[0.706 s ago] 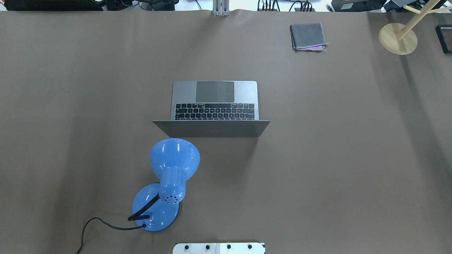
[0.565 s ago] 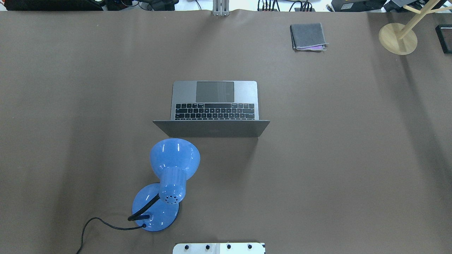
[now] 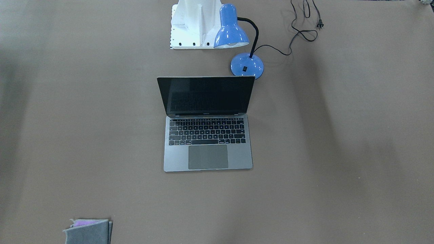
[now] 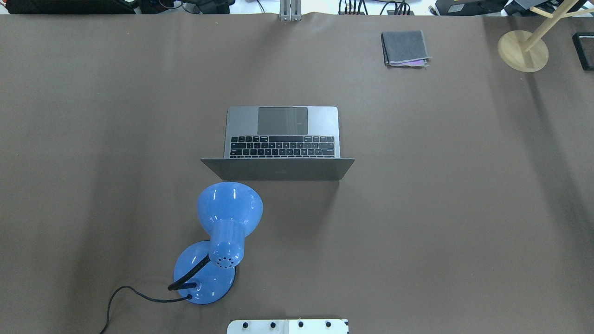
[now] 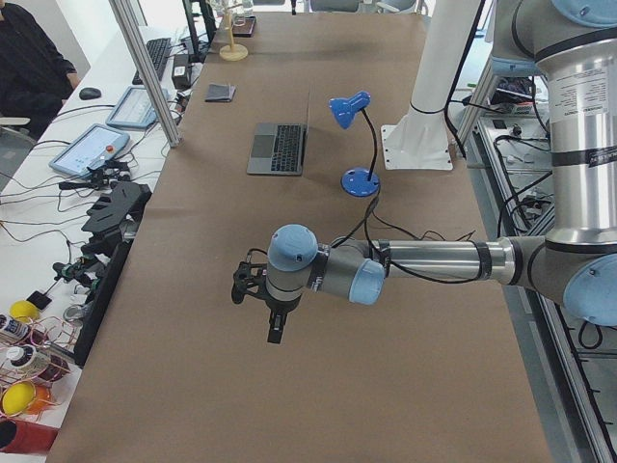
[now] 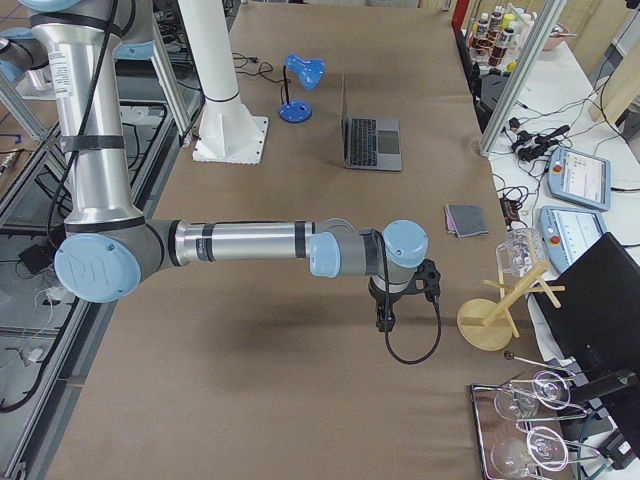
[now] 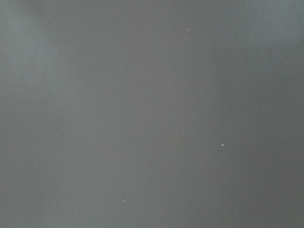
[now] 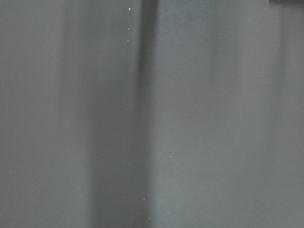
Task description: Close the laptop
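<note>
The grey laptop [image 4: 283, 121] stands open in the middle of the table, its lid upright and its back toward the robot. Its dark screen and black keyboard show in the front-facing view [image 3: 207, 132]. My left gripper [image 5: 275, 333] hangs over bare table far from the laptop [image 5: 280, 148], at the table's left end. My right gripper [image 6: 385, 320] hangs over bare table at the right end, far from the laptop [image 6: 372, 140]. Both show only in the side views, so I cannot tell whether they are open or shut. The wrist views show only table surface.
A blue desk lamp [image 4: 222, 232] with a black cord stands just behind the laptop's lid, on the robot's left. A folded grey cloth [image 4: 404, 48] and a wooden stand [image 4: 523, 50] lie at the far right. The white robot base [image 4: 287, 326] is at the near edge.
</note>
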Controlling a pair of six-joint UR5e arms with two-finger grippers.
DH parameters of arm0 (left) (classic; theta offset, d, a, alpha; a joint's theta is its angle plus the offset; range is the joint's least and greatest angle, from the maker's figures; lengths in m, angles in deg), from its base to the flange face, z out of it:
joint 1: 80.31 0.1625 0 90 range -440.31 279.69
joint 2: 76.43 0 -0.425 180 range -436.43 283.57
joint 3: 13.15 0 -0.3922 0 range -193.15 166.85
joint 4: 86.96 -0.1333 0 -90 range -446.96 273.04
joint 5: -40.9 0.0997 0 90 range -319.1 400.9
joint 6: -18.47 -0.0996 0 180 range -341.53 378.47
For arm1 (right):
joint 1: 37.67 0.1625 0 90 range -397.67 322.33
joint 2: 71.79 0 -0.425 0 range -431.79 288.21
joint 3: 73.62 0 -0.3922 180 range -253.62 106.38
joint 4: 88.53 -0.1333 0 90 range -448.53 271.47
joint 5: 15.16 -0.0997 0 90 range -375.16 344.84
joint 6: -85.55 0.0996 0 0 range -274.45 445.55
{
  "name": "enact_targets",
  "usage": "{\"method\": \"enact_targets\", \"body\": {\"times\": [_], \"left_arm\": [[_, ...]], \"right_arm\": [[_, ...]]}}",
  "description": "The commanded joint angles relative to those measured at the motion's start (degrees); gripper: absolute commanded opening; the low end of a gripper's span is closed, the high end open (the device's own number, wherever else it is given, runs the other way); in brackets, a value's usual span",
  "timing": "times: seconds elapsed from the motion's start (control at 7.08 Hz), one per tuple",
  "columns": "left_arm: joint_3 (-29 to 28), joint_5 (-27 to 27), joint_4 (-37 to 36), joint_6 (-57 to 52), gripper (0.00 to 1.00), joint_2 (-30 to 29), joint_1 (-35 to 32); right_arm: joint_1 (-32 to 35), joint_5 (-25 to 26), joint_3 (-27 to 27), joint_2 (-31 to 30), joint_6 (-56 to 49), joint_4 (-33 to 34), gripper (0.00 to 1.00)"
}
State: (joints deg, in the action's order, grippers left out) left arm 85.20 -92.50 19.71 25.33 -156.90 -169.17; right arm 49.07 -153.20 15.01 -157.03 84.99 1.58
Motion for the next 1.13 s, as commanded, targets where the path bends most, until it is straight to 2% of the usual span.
{"method": "enact_targets", "body": {"times": [0.0, 0.56, 0.71, 0.99], "left_arm": [[0.01, -0.02, 0.02, 0.0, 0.98, -0.12, 0.0], [0.01, -0.2, 0.02, 0.09, 0.98, -0.47, 0.0], [0.27, -0.2, 0.02, 0.09, 0.98, -0.56, 0.0], [0.36, -0.89, -0.68, 0.35, 0.98, -4.92, 0.17]], "right_arm": [[0.0, -0.03, -0.03, 0.16, -0.05, -0.02, 1.0], [0.0, -0.38, 0.75, 0.34, 0.03, -0.02, 1.0], [0.0, -1.78, 1.89, 1.38, 0.03, -0.02, 1.0], [-3.68, 2.05, 1.89, 6.99, 0.12, 0.5, 1.0]]}}
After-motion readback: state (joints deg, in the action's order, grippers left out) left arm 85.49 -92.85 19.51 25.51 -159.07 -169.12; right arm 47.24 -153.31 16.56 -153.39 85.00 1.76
